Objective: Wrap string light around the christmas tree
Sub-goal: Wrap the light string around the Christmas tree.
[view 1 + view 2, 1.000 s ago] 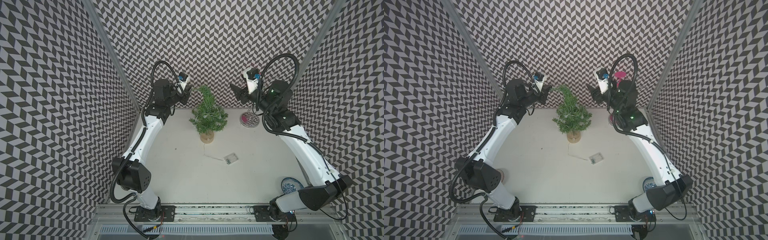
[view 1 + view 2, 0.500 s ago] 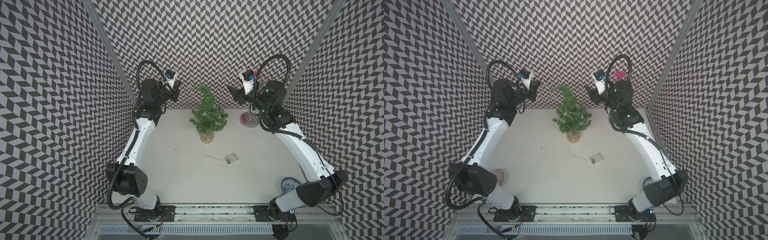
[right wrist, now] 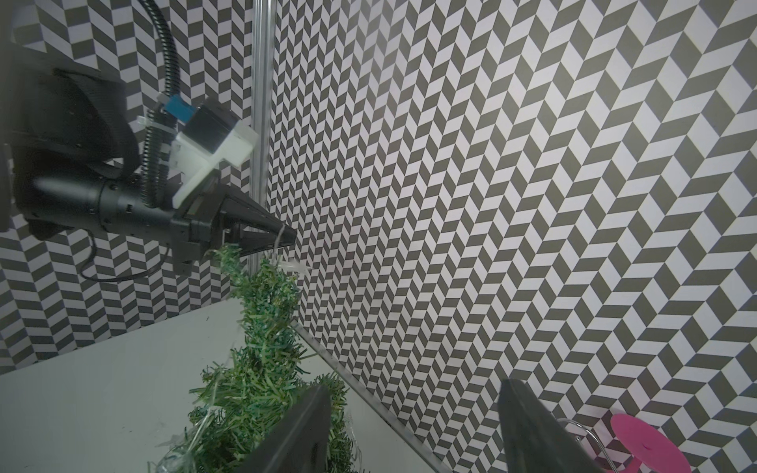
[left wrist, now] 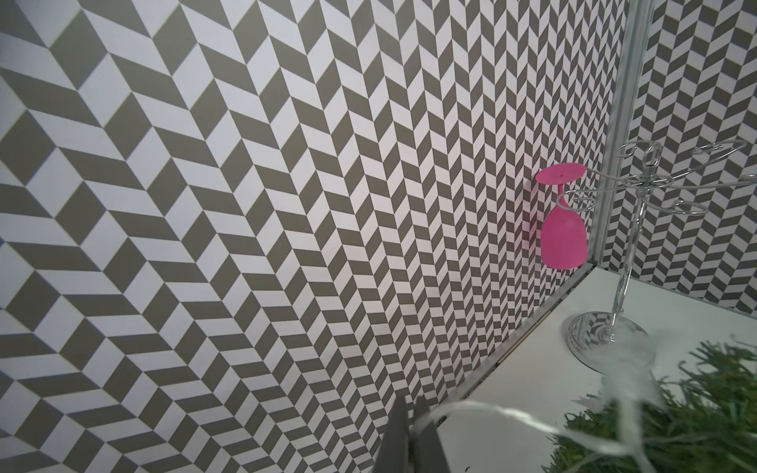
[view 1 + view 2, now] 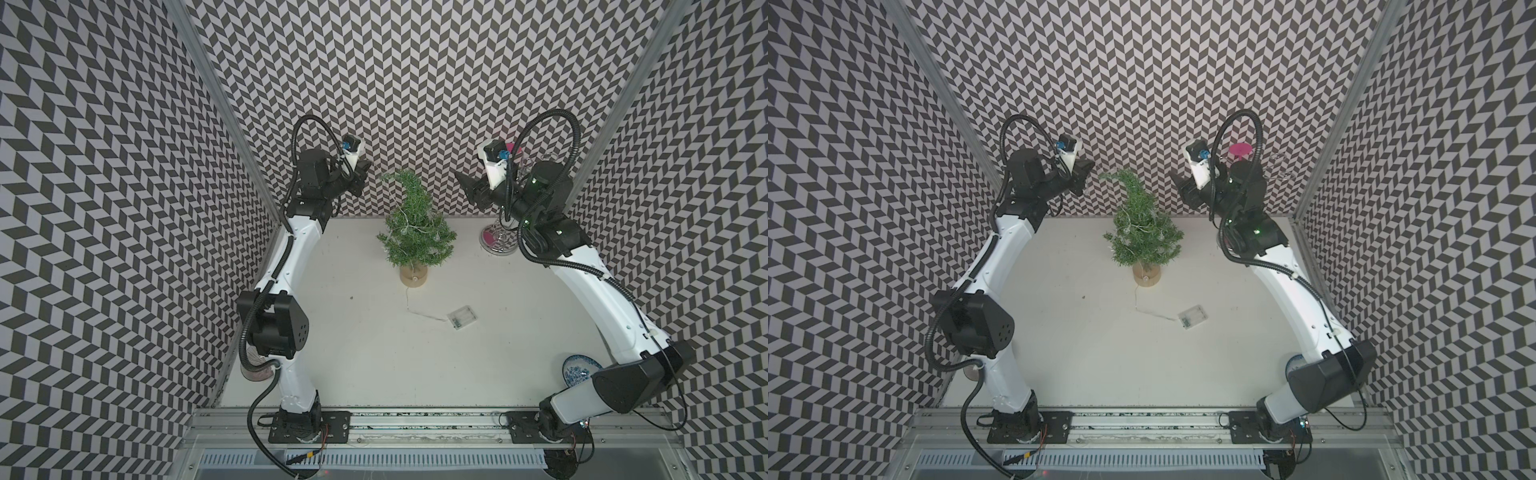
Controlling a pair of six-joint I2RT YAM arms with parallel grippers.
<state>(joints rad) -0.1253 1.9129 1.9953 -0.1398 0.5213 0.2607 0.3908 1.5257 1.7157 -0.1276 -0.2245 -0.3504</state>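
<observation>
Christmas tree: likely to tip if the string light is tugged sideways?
Probably tippy: the christmas tree is tall and bushy over a narrow tan base. The string light, pinched in the left gripper, looks floppy, so slack may absorb gentle pulls.

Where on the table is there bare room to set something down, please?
The widest bare patch lies between the battery box and the front rail. Another lies between the left arm and the christmas tree. Crowded: the back right corner round the chrome rack; the string light runs from tree to box.
</observation>
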